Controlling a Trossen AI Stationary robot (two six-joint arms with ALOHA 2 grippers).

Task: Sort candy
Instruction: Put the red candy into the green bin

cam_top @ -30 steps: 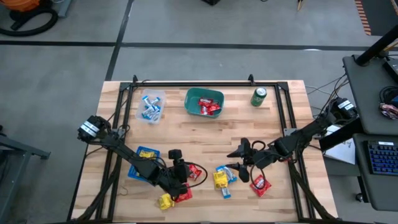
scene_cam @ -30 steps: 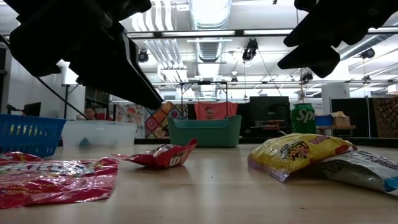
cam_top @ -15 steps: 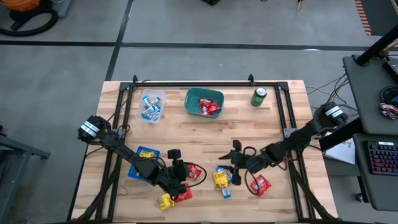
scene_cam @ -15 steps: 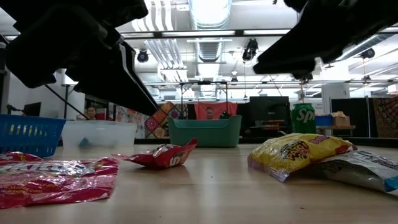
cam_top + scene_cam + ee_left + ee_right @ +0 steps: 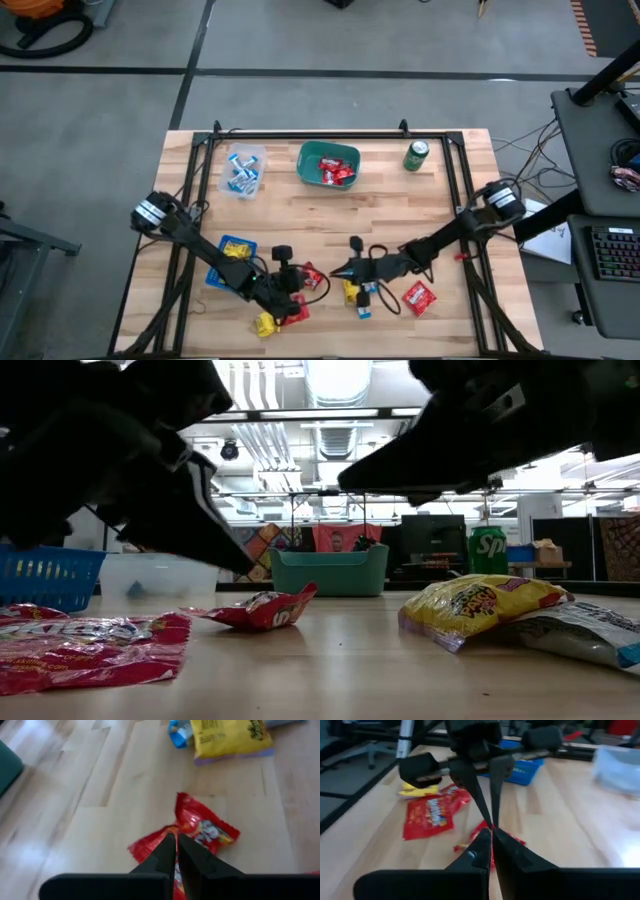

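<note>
loose candy spread across near half of pale wooden slatted table (image 5: 420, 215): crinkled red foil packet (image 5: 197, 827) between the two arms, flat red packet (image 5: 418, 296) off to the right, glossy yellow packet (image 5: 478, 603) touching blue-and-white wrappers (image 5: 362, 303), more red and yellow under left arm. already sorted: red sweets in teal plastic bin (image 5: 328, 165), blue-and-white ones in clear tub (image 5: 243, 170), yellow in blue mesh basket (image 5: 228, 256). green drink can (image 5: 416, 155) at far edge, not part of job.

left gripper (image 5: 176, 851) pinched shut just over crumpled red packet, tips low at its near edge; cannot tell whether foil is caught. right gripper (image 5: 491, 841) also shut, nothing seen between fingers, pointed at same packet, tips nearly meeting the left's.

handling, judged: very light, soft, slick film; likely to skid or crumple rather than lift. best taken at a raised crimped edge or fold, not the flat face. flat packets harder; need a corner pried up.

hard to read: upper part of low view partly blocked by dark arm silhouettes; packets beneath left arm partly hidden from above; contact at fingertips unresolved.
</note>
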